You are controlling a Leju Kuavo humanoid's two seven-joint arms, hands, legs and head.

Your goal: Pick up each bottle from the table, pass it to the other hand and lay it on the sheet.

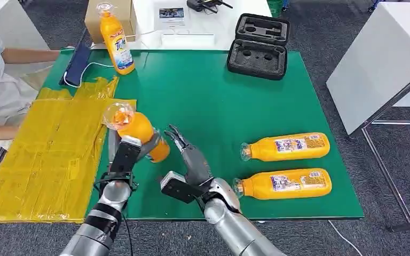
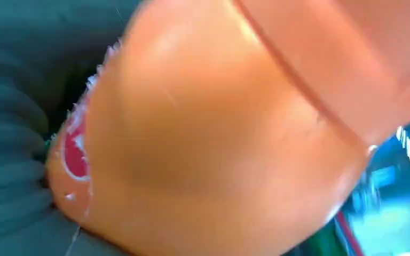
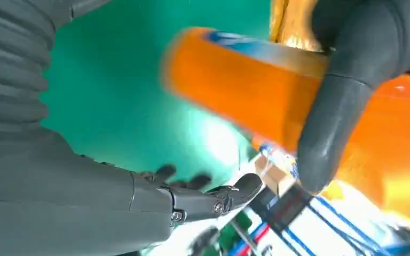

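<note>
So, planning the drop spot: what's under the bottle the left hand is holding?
The held bottle in the left hand hangs over bare green table, right beside the yellow sheet. The hand and bottle cover the spot directly beneath.

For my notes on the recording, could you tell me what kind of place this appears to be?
Probably an indoor lab or demo area: a green table set up with a taped yellow sheet, an open foam-lined equipment case, a white side table and grey carpet.
</note>
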